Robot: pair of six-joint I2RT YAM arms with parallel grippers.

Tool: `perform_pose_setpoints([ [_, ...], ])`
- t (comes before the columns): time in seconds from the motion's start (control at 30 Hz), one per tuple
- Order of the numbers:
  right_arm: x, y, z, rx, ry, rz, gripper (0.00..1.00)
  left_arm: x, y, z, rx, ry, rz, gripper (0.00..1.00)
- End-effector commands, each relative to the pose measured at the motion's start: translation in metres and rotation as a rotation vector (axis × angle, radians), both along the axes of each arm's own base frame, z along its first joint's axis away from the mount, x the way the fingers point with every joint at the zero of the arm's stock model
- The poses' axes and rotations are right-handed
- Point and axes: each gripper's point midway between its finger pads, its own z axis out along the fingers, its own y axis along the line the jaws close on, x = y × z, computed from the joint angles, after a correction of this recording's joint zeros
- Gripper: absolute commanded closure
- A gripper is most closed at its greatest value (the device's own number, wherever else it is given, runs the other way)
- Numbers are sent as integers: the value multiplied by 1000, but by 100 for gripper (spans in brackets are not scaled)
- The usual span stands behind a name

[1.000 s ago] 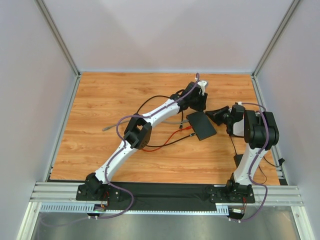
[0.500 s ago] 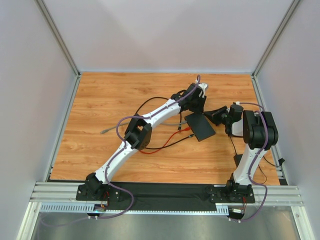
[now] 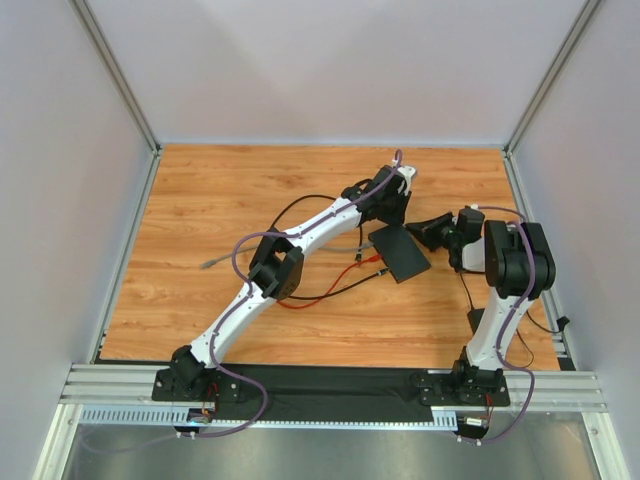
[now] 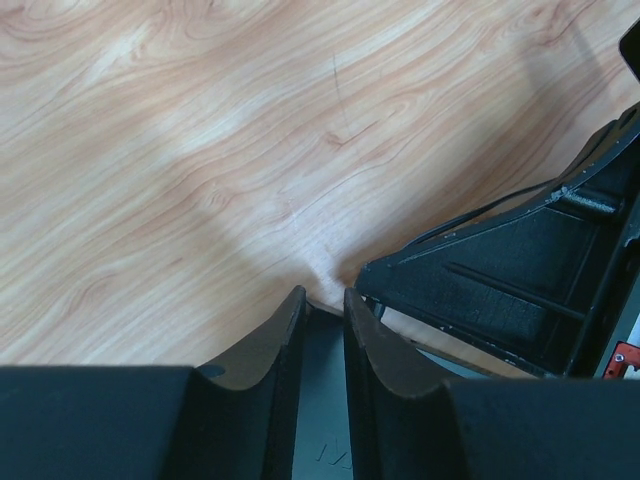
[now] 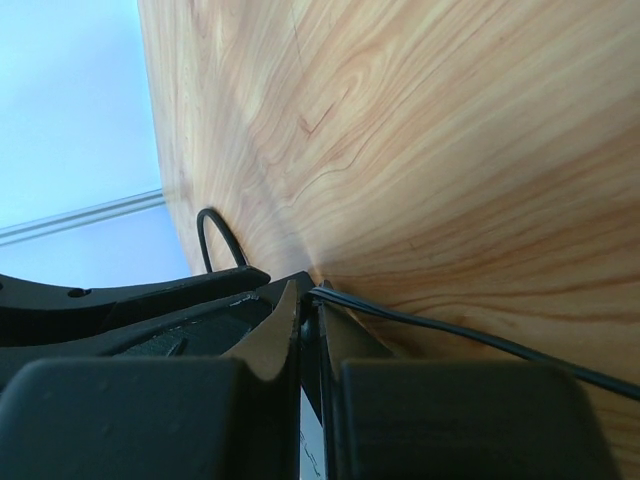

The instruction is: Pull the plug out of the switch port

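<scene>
The switch (image 3: 402, 255), a flat matte-black box, lies near the table's middle. My left gripper (image 3: 387, 222) is at its far edge. In the left wrist view the left gripper (image 4: 322, 295) is closing on the switch (image 4: 322, 410), whose dark face fills the gap between the fingers. My right gripper (image 3: 426, 232) is at the switch's right corner. In the right wrist view the right gripper (image 5: 310, 290) is shut on a thin black cord (image 5: 313, 300). The cord (image 5: 460, 338) leads away from it. I cannot tell whether the plug sits in the port.
A small black brick (image 3: 478, 320) on the thin cord lies near the right arm's base. A red cable (image 3: 335, 285), a black cable loop (image 3: 295, 207) and a grey cable with a plug (image 3: 215, 258) lie left of the switch. The right gripper also shows in the left wrist view (image 4: 500, 285).
Both grippers and the switch have shifted slightly to the left. The left gripper has closed further; the right grip looks unchanged.
</scene>
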Motion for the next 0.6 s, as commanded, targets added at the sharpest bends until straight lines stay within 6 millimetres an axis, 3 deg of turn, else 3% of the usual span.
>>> perform_pose_setpoints([
  [0.0,24,-13,19,-11,-92,-89,100,-19,12,-17,111,35,-38,72],
  [0.37,43,-32,28,-34,-122,-224,100,-27,5,-31,93,79,-78,73],
  [0.57,45,-36,25,-14,-84,-271,100,-28,3,-32,87,85,-87,80],
])
